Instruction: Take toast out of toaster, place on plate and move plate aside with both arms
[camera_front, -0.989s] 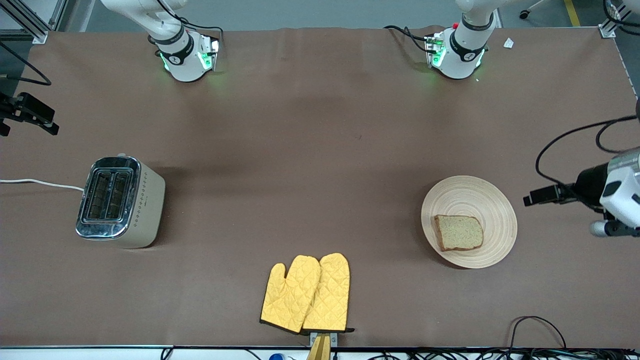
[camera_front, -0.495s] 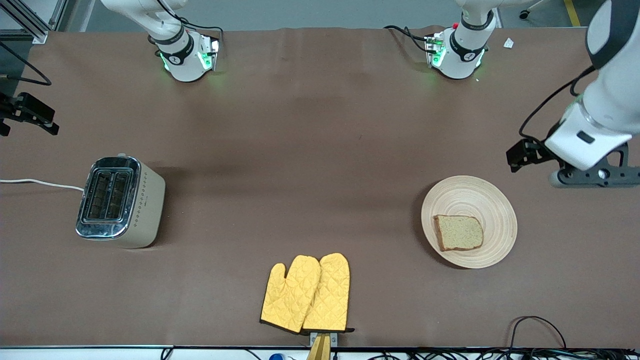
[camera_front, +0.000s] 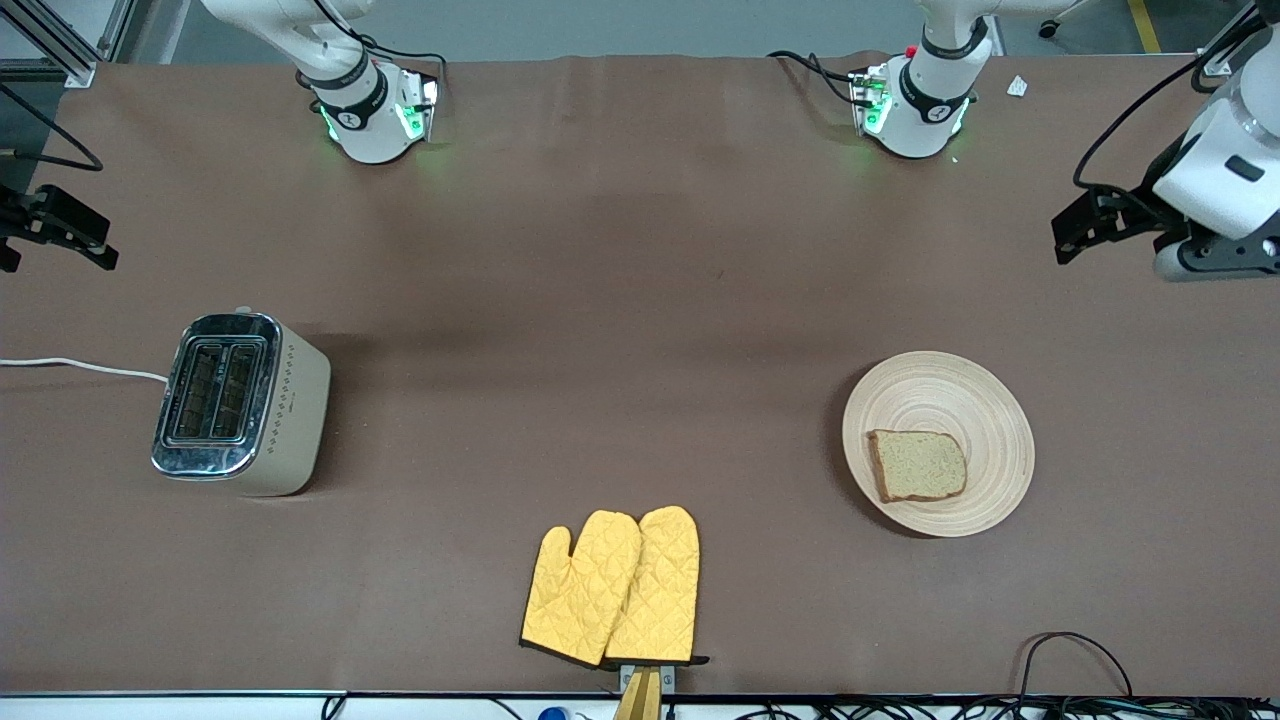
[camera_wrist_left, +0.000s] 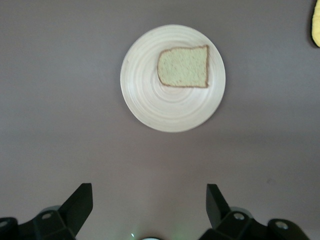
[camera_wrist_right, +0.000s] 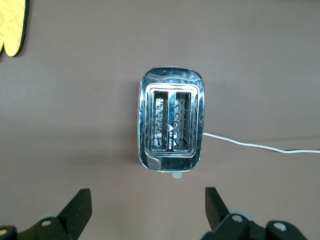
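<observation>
The round beige wooden plate (camera_front: 938, 400) lies toward the left arm's end of the table. The toast (camera_front: 918, 465), one tan slice with a darker crust, lies flat on the part of the plate nearer to the front camera. Both show in the left wrist view, plate (camera_wrist_left: 150, 95) and toast (camera_wrist_left: 184, 66). My left gripper (camera_wrist_left: 149, 192) hangs open and empty over bare tabletop, well apart from the plate. My right gripper (camera_wrist_right: 147, 197) is open and empty over the table beside the toaster (camera_wrist_right: 171, 125). The right arm waits.
A chrome-topped cream toaster (camera_front: 240, 403) with two empty slots and a white cord (camera_front: 80, 366) stands toward the right arm's end. A pair of yellow oven mitts (camera_front: 612, 588) lies at the table edge nearest the front camera. Black cables (camera_front: 1070, 660) lie along that edge.
The left arm's hand has swung away from beside the plate toward the base side of the table. Plate, toast and right arm have not moved.
</observation>
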